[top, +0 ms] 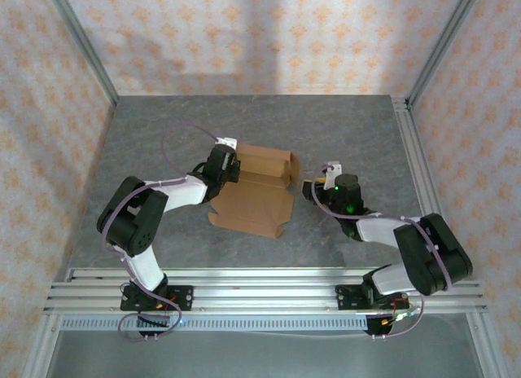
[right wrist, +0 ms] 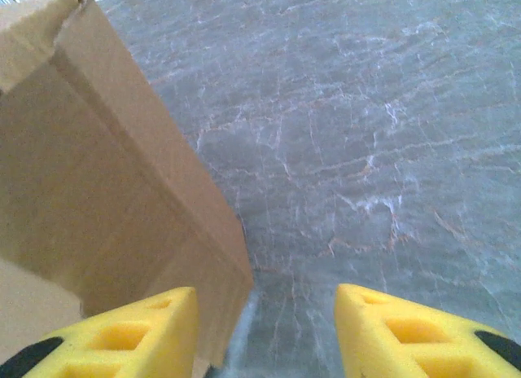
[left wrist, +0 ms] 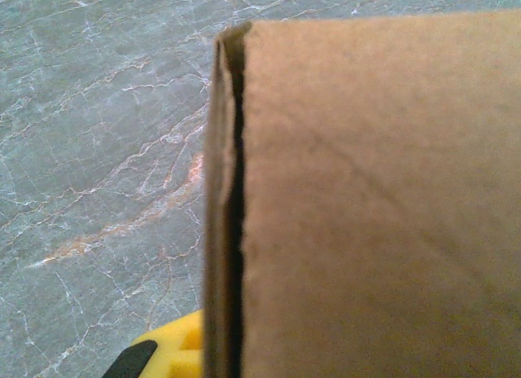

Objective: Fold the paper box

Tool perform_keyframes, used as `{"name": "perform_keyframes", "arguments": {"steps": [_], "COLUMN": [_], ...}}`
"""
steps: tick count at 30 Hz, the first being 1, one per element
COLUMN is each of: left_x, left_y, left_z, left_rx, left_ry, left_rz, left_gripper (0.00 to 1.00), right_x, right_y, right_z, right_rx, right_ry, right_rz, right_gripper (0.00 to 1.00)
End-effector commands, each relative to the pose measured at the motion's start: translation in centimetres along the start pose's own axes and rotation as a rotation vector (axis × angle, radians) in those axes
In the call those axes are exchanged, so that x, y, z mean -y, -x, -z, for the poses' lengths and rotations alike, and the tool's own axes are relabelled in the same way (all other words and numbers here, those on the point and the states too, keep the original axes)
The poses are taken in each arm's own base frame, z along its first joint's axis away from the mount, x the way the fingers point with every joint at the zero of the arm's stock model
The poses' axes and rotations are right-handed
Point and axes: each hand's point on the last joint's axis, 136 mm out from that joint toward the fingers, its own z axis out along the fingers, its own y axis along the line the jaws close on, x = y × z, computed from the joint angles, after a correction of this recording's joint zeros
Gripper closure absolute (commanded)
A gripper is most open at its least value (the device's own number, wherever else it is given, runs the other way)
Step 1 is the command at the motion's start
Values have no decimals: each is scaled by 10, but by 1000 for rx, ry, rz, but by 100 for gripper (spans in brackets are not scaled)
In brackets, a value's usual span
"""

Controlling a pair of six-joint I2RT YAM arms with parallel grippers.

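The paper box (top: pixel 254 195) is brown cardboard lying in the middle of the table, its far part folded up into walls and a flat flap spread toward me. My left gripper (top: pixel 229 163) is at the box's left wall and shut on it. In the left wrist view the doubled wall edge (left wrist: pixel 221 231) stands right beside one yellow finger (left wrist: pixel 169 350), and the other finger is hidden behind the cardboard. My right gripper (right wrist: pixel 267 333) is open just off the box's right end (right wrist: pixel 122 199). The box corner stands beside its left finger (right wrist: pixel 138 333), with bare table in the gap.
The grey marbled table (top: pixel 163 134) has free room behind and to both sides of the box. Aluminium rails (top: pixel 269 284) run along the near edge, and metal frame posts (top: pixel 423 174) and patterned walls close in the sides.
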Motion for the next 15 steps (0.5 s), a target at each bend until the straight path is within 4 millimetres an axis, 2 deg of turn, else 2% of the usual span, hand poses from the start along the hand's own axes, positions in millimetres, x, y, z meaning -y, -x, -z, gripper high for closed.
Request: {"name": "perform_keyframes", "arguments": {"steps": [1,5,9,12,15], "left_x": [-3,-4,-4,-4,-4], "left_y": [-55,-56,-56,-56,-56], "left_z": [-7,-8,-7,-7,-7], "left_rx": [-174,-176,-174,-175,-173], "left_ry": [22,26,30,28,27], "left_rz": [-70,-74,-70,-71,-72], "left_gripper": [100,100,100,100,100], "right_x": [-17,-42,-60,-64,-65], "right_y": [30,32,18,8,9], "right_z": [-15,-29,-36,-43,-48], "right_rx": [56,20,-23,-58,-58], "right_ry": [83,220,268,267,255], "right_rz": [19,40,90,105,104], "right_gripper": [53,53,53,53,55]}}
